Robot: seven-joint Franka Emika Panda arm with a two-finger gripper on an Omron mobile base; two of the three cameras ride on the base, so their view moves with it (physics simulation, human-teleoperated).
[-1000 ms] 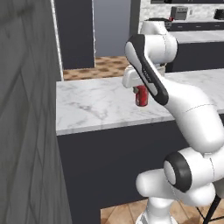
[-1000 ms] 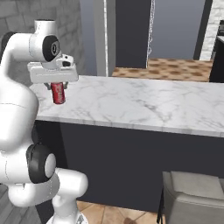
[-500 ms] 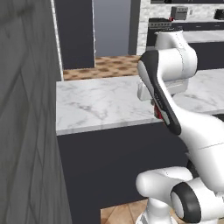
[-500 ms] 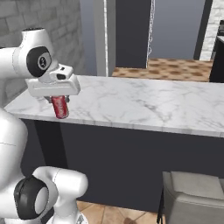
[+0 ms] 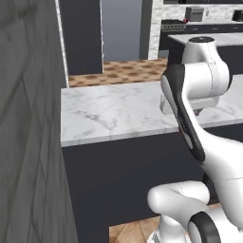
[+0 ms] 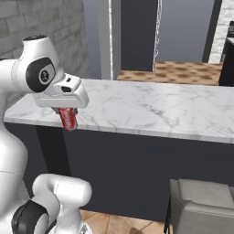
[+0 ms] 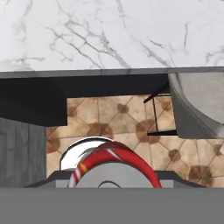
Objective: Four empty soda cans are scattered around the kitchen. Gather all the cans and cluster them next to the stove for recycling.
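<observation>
Over the last second I've swung the red can (image 6: 68, 119), clamped in my pincer (image 6: 67, 114), off the marble tabletop (image 6: 151, 107) so it hangs past the near edge, ready to carry to the stove.

- Soda can (image 6: 69, 119): glossy red metal w/ white lettering; shiny silver rim in hand view (image 7: 85, 146).
- Counter (image 6: 151, 107): polished white marble, grey veins, smooth.
- Floor (image 7: 118, 122): brown patterned tile, matt.
- Wall (image 5: 28, 118), left of frame: rough grey brick.
- Chair (image 6: 201, 208), lower right: matt grey cloth.
</observation>
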